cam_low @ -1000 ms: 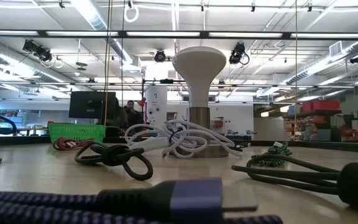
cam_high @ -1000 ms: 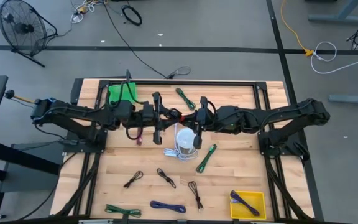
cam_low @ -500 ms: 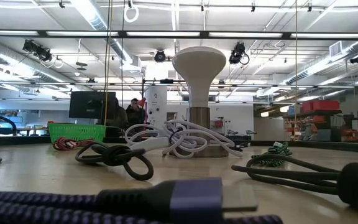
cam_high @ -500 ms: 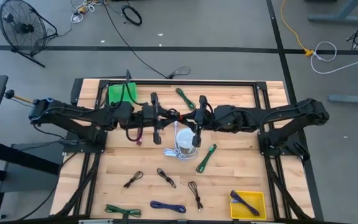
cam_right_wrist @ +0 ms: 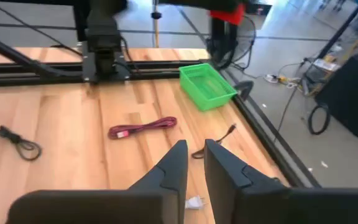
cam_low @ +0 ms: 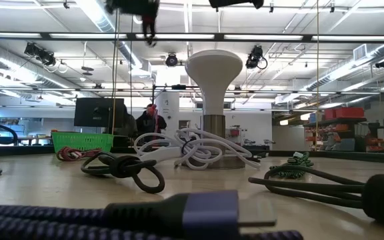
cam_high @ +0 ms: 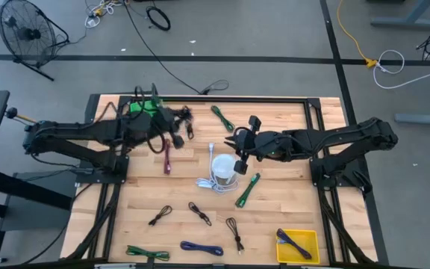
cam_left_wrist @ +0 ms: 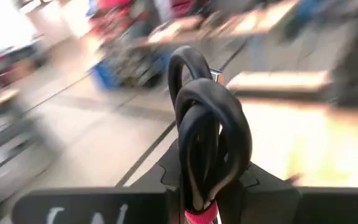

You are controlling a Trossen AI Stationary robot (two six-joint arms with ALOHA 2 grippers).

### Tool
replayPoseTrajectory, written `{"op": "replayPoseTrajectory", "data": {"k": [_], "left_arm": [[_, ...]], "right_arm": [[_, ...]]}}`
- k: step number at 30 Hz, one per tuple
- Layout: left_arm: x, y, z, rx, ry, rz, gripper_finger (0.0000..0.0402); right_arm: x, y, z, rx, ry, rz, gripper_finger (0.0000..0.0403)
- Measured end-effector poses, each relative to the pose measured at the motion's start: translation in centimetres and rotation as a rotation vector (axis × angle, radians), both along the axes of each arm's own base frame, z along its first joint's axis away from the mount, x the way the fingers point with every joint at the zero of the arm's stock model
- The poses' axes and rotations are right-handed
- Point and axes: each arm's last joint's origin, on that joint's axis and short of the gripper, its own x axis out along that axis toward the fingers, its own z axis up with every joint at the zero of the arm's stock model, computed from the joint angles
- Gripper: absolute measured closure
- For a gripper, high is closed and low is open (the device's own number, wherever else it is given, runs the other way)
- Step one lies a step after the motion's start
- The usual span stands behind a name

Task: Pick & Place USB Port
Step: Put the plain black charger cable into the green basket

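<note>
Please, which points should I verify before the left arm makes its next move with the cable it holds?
1. Left hand is closed firmly on the black coiled cable with a pink band: ok.
2. Left hand is directly above the green plastic basket: not ok; it is beside the basket, toward the table's middle.
3. Basket has free space: ok; it looks empty.
4. Right hand is empty, fingers slightly apart: ok.
5. Right hand is clear of the white mushroom-shaped stand: cannot tell; they are close.

No readable text, labels or numbers anywhere. Left wrist view shows blurred white marks on the dark bar at lower left (maybe letters, can't make out).
</note>
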Motion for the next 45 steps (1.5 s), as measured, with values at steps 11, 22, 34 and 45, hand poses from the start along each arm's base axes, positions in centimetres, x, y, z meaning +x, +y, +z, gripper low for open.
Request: {"op": "replayPoseTrajectory", "data": {"k": [11, 22, 34, 45], "left_arm": [[-3.7, 6.2, -4.0, -0.096, 0.460, 0.395, 0.0350], [-4.9, 10.4, -7.8, -0.157, 0.905, 0.494, 0.0350], [-4.4, 13.4, -11.5, -0.187, 1.261, 0.427, 0.0350], [-5.0, 14.9, -11.9, -0.234, 1.257, 0.400, 0.0350]], "right_arm": [[-0.1, 0.6, -0.5, 0.038, 0.011, 0.023, 0.0346], [-0.2, 1.6, -0.5, 0.052, 0.007, 0.048, 0.0346], [0.4, 3.5, -1.9, 0.071, 0.046, 0.084, 0.0346], [0.1, 5.1, -2.1, 0.064, 0.057, 0.125, 0.0346]]}}
